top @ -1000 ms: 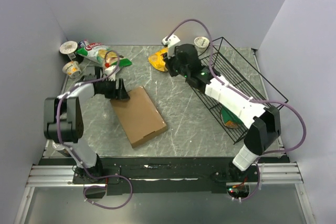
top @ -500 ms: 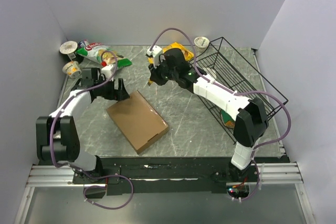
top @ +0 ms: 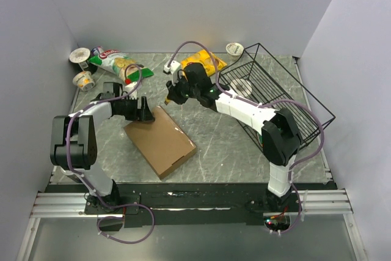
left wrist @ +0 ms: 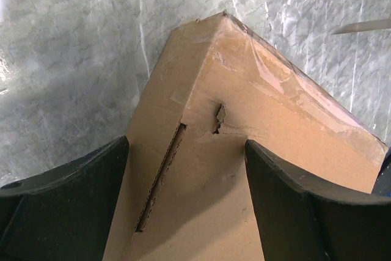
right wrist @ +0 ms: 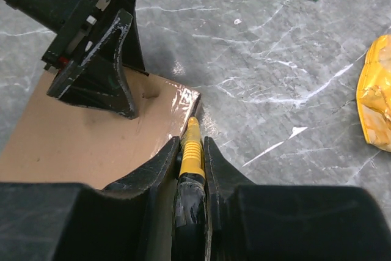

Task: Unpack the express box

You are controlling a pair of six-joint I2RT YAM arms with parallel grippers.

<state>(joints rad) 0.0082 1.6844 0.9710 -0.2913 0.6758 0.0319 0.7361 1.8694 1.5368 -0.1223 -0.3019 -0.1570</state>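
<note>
Two arms meet at one corner of the box (top: 160, 142). The box is brown cardboard. It lies flat and closed on the grey marbled worktop (top: 232, 151), left of centre in the top view, turned at an angle to the worktop edges.

Left gripper (top: 145, 113): released. Its jaws stand wide apart at the far corner of the box, and in the left wrist view that corner lies between the two dark fingers (left wrist: 67, 200). Clear tape covers the edge of the box near this corner.

Right gripper (top: 171, 98): clenched on a thin tool with a yellow tip (right wrist: 192, 149). The tip points at the taped corner of the box, just beside the left gripper. Contact between tip and box cannot be told.

Other items in the top view:
- yellow bag (top: 202, 62), upper centre
- green snack bag (top: 113, 60) and two cups (top: 80, 56), upper left
- third cup (top: 234, 48), just beside the black wire basket (top: 287, 93), right side
</note>
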